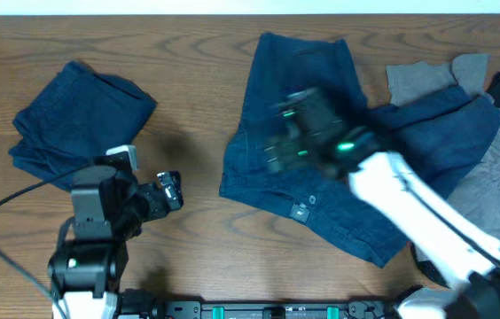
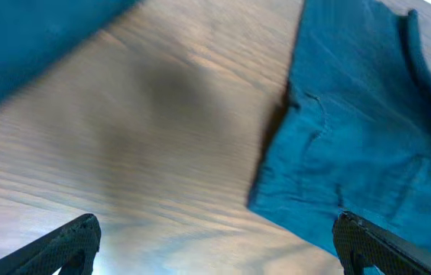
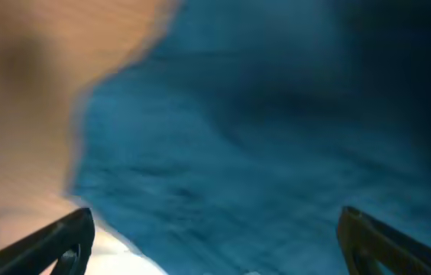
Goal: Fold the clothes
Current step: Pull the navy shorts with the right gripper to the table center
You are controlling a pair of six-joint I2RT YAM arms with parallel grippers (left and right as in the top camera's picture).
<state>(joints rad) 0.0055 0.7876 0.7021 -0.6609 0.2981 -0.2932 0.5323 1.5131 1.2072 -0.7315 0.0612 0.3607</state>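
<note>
Loose denim garment point(image 1: 294, 97) lies spread out flat in the ctr of the overhead frame. Its top edge is near the far side of the table point(image 1: 188, 53), and the waistband w/ a metal button point(image 1: 301, 211) is toward lower ctr. Not folded yet, a bit wrinkled. Its right side meets a heap of clothes point(image 1: 449, 120) at the right edge of the frame: grey cloth, sth black-and-red in the upper right corner.

R claw point(image 1: 287, 133) hangs right over the middle of the denim garment. It's heavily blurred in the overhead view, so no telling from there if it touches. On its wrist cam both fingertips point(image 3: 59, 241) sit in the lower corners, spread wide, released, nothing btwn them. Blue cloth fills most of that frame, w/ bare wood in the upper left. The tips don't touch the fabric.

Folded denim point(image 1: 82, 111) sits upper left in the overhead frame, a squarish stack, well apart from the loose garment.

L claw point(image 1: 170, 190) is lower left, over bare table btwn the folded denim and the denim garment, pointing toward the garment's left edge. On its wrist cam the fingers point(image 2: 66, 241) are far apart in the lower corners, let go, empty. Wood is below, the garment's edge is on the right side of the frame, and a corner of the folded denim is in the upper left. It touches neither.
</note>
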